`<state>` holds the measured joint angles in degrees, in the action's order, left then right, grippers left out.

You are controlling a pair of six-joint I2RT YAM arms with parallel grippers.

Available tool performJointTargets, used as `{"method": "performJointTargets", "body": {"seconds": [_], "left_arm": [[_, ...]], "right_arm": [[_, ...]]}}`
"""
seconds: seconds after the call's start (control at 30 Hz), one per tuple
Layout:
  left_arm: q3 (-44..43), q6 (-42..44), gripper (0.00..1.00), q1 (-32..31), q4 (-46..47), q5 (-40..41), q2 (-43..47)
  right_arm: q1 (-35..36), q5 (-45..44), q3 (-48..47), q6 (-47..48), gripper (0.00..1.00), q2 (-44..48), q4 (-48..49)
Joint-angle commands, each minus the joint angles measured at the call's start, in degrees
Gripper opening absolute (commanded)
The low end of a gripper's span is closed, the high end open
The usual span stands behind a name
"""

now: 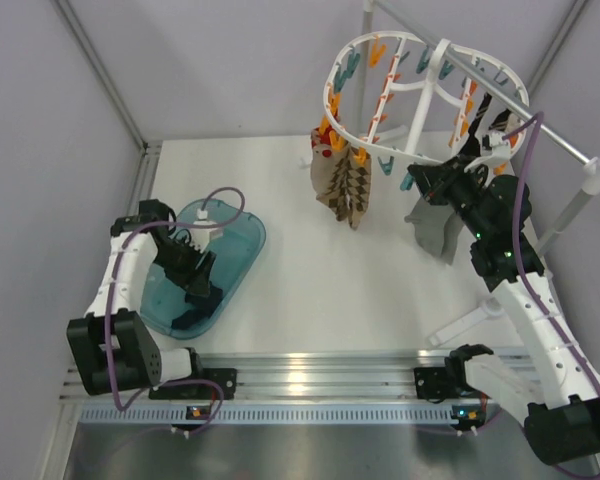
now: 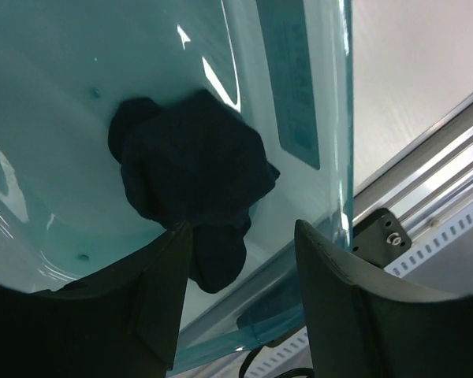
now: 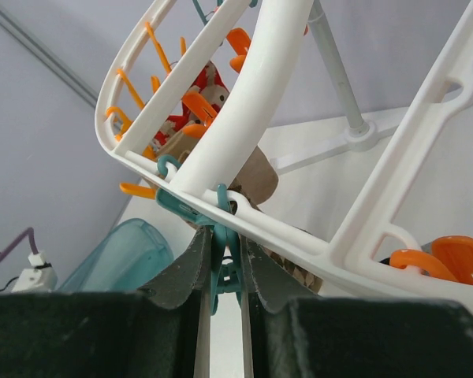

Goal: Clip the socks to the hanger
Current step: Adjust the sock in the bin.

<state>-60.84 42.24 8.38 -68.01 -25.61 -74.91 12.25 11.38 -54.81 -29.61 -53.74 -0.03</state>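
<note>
Tub (image 2: 55,87) of teal plastic, dark sock (image 2: 189,165) inside

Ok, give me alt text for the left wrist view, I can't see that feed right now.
A crumpled dark navy sock lies inside a translucent teal tub, just beyond the left gripper, whose two dark fingers stand open and grip nothing. A metal rail at the table's edge shows at the right.

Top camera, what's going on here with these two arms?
The right gripper is squeezing a teal peg on the hanger, with a grey sock hanging close by. A zigzag sock already hangs from the hanger. The left gripper hovers open over a dark sock in the teal tub.
</note>
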Motion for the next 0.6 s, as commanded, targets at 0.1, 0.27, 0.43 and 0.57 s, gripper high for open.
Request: {"method": "performJointTargets", "body": {"seconds": [0.1, 0.27, 0.43, 0.57], "left_arm": [[3.27, 5.22, 0.62, 0.41, 5.51, 6.53, -3.30], [4.50, 5.92, 0.64, 0.41, 11.31, 9.95, -9.45], [4.85, 5.49, 0.62, 0.23, 15.18, 11.19, -13.58], [4.24, 3.56, 0.53, -0.03, 17.56, 11.02, -16.49]], "right_arm": [[0.05, 1.72, -1.71, 1.04, 0.00, 0.56, 1.09], [-0.12, 1.81, -1.80, 1.48, 0.00, 0.21, 0.91], [-0.38, 1.89, -1.62, 2.18, 0.00, 0.21, 0.74], [-0.74, 1.98, -1.44, 2.27, 0.00, -0.14, 0.82]]}}
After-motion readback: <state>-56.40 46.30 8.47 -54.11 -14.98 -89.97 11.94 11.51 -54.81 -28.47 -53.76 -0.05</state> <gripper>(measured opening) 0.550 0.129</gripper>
